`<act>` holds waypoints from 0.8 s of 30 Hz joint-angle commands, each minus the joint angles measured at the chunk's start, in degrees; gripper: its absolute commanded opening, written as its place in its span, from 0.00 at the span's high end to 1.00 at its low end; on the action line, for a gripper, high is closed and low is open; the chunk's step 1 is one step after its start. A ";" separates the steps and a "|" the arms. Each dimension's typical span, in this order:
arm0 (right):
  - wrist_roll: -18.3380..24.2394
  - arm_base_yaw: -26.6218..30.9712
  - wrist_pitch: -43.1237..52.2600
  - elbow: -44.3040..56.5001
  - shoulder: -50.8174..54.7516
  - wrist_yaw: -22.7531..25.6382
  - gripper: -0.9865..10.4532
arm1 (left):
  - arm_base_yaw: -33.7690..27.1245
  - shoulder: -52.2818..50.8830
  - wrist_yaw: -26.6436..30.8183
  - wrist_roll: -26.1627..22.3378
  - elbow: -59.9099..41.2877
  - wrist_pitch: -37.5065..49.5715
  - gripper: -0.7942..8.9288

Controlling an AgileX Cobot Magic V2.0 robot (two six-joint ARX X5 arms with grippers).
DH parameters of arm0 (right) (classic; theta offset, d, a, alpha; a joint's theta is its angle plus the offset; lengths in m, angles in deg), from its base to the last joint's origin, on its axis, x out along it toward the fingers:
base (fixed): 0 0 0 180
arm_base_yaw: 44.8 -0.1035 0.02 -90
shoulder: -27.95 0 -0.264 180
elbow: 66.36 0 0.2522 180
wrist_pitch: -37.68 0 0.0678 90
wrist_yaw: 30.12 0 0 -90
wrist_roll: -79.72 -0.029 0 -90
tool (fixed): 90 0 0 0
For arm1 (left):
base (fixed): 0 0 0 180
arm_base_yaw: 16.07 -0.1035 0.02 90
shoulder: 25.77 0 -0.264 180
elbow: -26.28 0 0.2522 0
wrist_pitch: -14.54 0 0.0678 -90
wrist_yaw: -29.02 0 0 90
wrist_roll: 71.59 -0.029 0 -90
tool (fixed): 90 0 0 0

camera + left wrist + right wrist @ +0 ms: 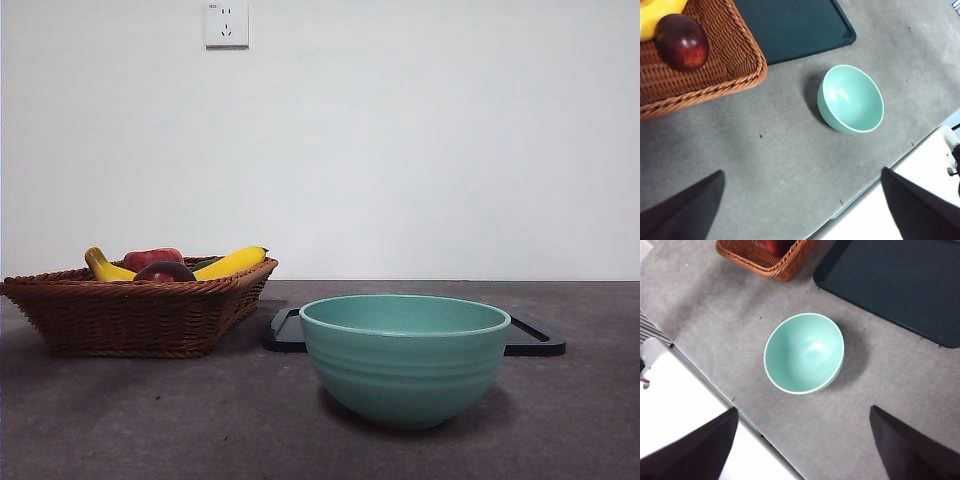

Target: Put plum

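Nearest you in the front view stands the bowl (405,358), mint green and upright on the grey desk (150,420), with nothing in it. Just behind it lies the dark tray (540,340), flat on the desk, its edges showing to either side of the bowl. To the left and a little further back sits the wicker basket (135,315), beside the tray's corner.

Your plum (165,271) is in that basket, dark maroon, peeping over the front rim. In the left wrist view you see it (682,42) resting on the weave near the basket's (735,60) corner, touching a banana (657,12). Behind it in the front view lie two bananas (232,262) and a brighter red fruit (152,257) between them.

Both arms hang high over the desk, well apart from everything. Your left pincer (802,200) is spread wide and holds nothing; below it lie bare desk and the bowl (852,99). Your right pincer (802,440) is likewise spread wide and holds nothing, above the bowl (804,353), with the tray (895,282) and the basket's corner (772,260) beyond.

On the far wall, a white socket (227,23) sits high up.
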 commanded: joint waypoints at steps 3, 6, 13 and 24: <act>-0.13 -0.26 0.55 -1.18 -0.46 -0.15 0.54 | 0.11 0.35 -0.35 0.15 1.40 0.63 0.38; -0.13 -0.26 0.57 -1.18 -0.46 -0.15 0.54 | 0.11 0.35 -0.33 0.92 1.44 1.44 0.39; -0.15 -0.26 0.57 -1.18 -0.46 -0.15 0.54 | 1.01 1.97 4.50 5.42 3.54 5.81 0.39; -0.15 -0.26 0.76 -1.18 -0.46 -0.15 0.54 | 4.94 16.63 11.32 6.78 17.31 6.12 0.41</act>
